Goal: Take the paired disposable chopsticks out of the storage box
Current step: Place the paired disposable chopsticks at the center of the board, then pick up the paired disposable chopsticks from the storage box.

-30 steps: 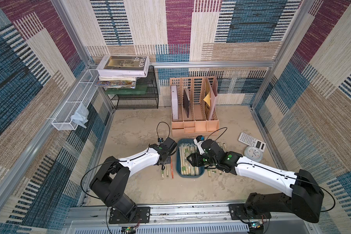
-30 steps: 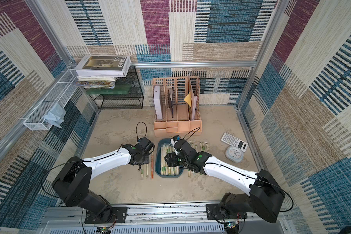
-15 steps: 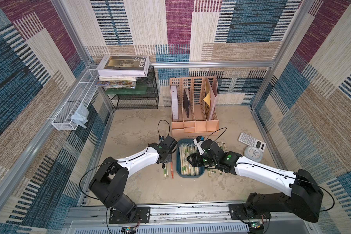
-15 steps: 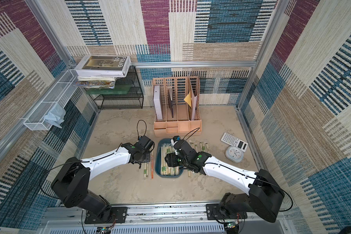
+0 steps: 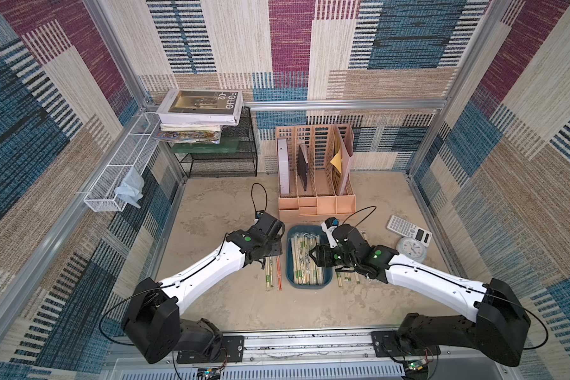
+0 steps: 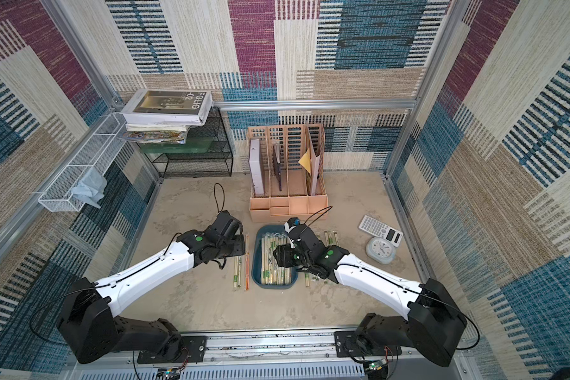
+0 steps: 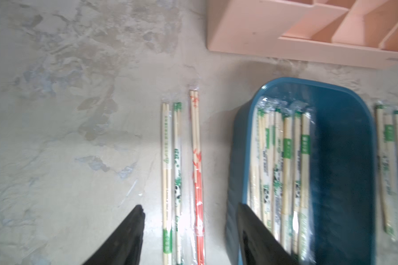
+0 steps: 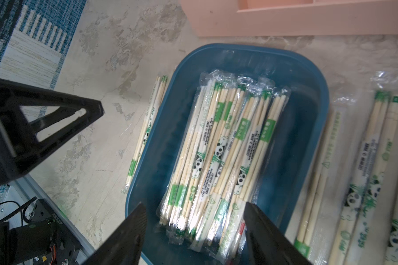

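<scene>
A teal box (image 5: 289,263) on the sandy surface (image 5: 218,210), before a peach organizer (image 5: 316,204), holds a stack of wrapped chopsticks (image 5: 305,260), with loose pairs (image 7: 182,160) lying along both long sides. The left gripper (image 7: 189,206) hangs over three loose pairs, jaws apart and empty. The right gripper (image 8: 194,205), jaws apart, hovers over the stack.

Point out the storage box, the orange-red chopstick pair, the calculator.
storage box (image 8: 303,128), right wrist view, bare inner wall.
orange-red chopstick pair (image 7: 197,160), left wrist view, mid-length.
calculator (image 5: 405,227), in a top view, keypad.
</scene>
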You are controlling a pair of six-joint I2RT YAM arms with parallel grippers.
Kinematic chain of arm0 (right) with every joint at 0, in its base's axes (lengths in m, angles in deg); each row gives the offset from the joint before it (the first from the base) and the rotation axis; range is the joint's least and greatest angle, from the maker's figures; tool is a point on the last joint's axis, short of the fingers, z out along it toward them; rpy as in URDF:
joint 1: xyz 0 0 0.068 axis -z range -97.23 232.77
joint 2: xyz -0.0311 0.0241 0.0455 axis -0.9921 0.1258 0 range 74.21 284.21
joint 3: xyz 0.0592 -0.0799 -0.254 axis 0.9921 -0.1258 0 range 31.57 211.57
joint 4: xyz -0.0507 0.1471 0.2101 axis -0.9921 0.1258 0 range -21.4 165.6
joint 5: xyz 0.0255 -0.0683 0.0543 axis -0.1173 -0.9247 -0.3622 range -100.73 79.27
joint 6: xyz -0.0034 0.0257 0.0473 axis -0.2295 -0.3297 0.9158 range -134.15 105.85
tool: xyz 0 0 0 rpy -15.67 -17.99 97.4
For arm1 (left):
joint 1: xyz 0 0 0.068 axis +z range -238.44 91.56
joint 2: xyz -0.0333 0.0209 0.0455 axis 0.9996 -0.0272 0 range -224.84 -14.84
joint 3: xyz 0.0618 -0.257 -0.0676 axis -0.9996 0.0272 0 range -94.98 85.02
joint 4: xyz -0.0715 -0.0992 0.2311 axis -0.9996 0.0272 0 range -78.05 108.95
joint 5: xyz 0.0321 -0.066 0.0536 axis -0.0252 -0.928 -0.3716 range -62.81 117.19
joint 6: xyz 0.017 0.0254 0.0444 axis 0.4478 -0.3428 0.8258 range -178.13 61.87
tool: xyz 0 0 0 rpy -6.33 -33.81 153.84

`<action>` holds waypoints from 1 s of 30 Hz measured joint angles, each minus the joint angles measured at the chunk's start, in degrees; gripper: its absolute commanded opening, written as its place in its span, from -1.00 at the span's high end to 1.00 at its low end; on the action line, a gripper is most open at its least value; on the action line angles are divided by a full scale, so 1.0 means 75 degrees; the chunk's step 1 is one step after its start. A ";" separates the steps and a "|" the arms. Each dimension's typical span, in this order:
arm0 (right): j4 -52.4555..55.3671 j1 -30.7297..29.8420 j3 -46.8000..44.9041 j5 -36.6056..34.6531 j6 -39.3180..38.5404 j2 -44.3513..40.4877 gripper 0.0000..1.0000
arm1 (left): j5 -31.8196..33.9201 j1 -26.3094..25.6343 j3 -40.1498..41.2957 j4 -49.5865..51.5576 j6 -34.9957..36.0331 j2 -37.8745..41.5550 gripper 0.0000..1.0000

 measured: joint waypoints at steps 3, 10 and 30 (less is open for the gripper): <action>0.0000 0.0254 -0.0213 0.0029 -0.0015 -0.0213 -0.41 | -0.0102 -0.0361 -0.0326 -0.0006 -0.0117 -0.0207 -0.32; 0.0000 0.0670 -0.0676 0.0213 -0.0017 -0.0662 -0.41 | -0.0248 -0.1078 -0.1067 -0.0052 -0.0487 -0.1294 -0.30; 0.0032 0.1035 -0.1049 0.0475 -0.0055 -0.1070 -0.42 | -0.0300 -0.1510 -0.2267 -0.0015 -0.0743 -0.3471 0.31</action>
